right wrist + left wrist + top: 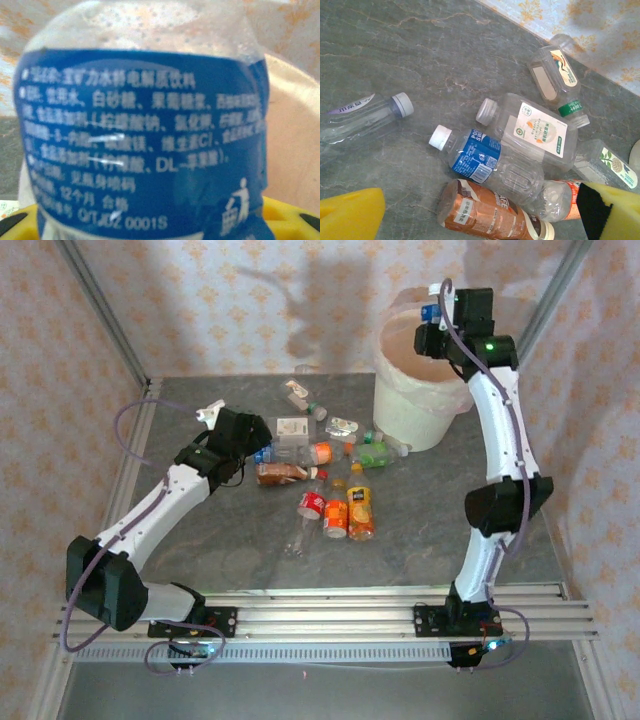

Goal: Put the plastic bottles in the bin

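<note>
Over the bin (412, 410) at the back right, my right gripper (433, 322) is releasing a blue-labelled bottle (145, 140), which hides most of the pinkish bag (295, 135) behind it. My left gripper (254, 436) hovers open at the left end of the bottle pile. Its yellow pads (350, 215) stand wide apart on either side of a brown-labelled bottle (490, 212) without touching it. Just beyond lie a blue-labelled bottle (485, 160), a clear bottle with a white label (535, 130) and a green-capped one (557, 80).
More bottles lie mid-table: a red one (311, 504), two orange ones (360, 512) and a green one (372, 453). A lone clear bottle (360, 120) lies left of the pile. Patterned walls close the back and sides.
</note>
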Motion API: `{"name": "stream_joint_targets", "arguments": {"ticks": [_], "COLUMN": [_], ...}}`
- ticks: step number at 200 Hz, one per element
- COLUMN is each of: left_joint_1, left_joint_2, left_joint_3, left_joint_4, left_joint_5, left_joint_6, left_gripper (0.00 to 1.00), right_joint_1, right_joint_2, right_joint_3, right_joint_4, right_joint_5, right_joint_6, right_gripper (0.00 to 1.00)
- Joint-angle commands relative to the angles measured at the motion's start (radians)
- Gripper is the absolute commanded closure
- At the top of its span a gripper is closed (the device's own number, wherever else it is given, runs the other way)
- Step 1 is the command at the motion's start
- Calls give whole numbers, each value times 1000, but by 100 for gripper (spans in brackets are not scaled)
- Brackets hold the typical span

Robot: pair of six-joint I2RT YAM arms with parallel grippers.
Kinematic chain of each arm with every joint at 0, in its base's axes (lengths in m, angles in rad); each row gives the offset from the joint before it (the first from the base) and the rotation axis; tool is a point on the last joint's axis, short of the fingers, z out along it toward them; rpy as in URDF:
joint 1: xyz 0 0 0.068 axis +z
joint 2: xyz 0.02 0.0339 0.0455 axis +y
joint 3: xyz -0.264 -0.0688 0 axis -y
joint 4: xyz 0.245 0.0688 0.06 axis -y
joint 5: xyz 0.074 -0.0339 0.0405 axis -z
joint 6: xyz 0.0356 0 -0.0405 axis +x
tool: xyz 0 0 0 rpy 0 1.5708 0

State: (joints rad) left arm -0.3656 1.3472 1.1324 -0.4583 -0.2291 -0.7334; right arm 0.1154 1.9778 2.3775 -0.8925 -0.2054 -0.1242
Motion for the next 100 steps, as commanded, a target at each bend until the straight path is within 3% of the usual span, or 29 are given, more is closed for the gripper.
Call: {"name": "stream_joint_targets", "arguments": {"ticks": [1, 22, 79, 100], "left_joint_1": [6, 5, 10, 11], "left_joint_2": [-35, -46, -39, -41], "left_joint_3": [-3, -15, -4, -5], "left_joint_4": [-26, -38, -105, -108], "left_joint_5": [-55, -68, -149, -160], "left_joint_6": [-10, -12, -3, -4], "left_gripper": [0, 0, 0, 0], "right_joint_1": [-1, 0, 1, 1], "right_joint_2": [121, 205, 267, 265], "right_joint_3": [156, 267, 242, 244], "right_joint_4": [-187, -253, -194, -183], "right_joint_5": [64, 90, 120, 147], "right_joint_6": [69, 92, 148, 176], "right_gripper": [48, 48, 39, 32]}}
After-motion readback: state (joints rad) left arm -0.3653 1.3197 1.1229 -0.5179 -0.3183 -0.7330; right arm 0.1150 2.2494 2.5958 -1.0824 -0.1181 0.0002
